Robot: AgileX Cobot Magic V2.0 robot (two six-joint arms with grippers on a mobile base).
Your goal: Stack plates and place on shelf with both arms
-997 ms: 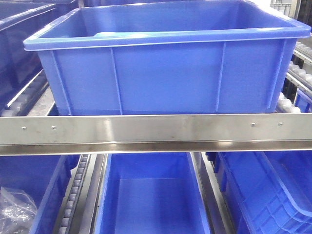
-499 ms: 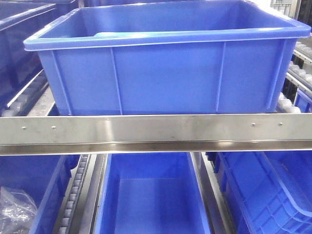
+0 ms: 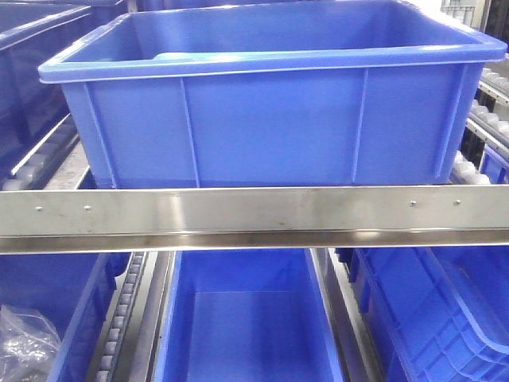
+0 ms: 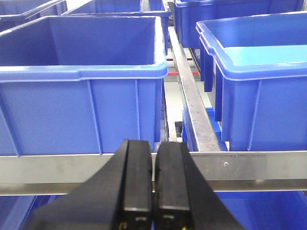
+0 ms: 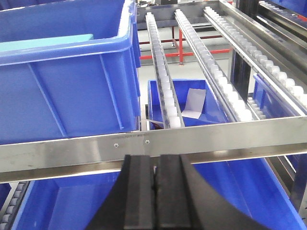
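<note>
Both grippers, left [image 4: 153, 191] and right [image 5: 155, 191], are seen pressed closed on nothing, just before the shelf [image 3: 254, 219] rail. A blue bin [image 3: 262, 111] is carried on the shelf.

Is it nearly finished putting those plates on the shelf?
Hard to say. No plates show in any view. Both the left gripper and the right gripper are shut and empty, facing the shelf with its blue bins. Nothing is in hand; stacking cannot be confirmed.
</note>
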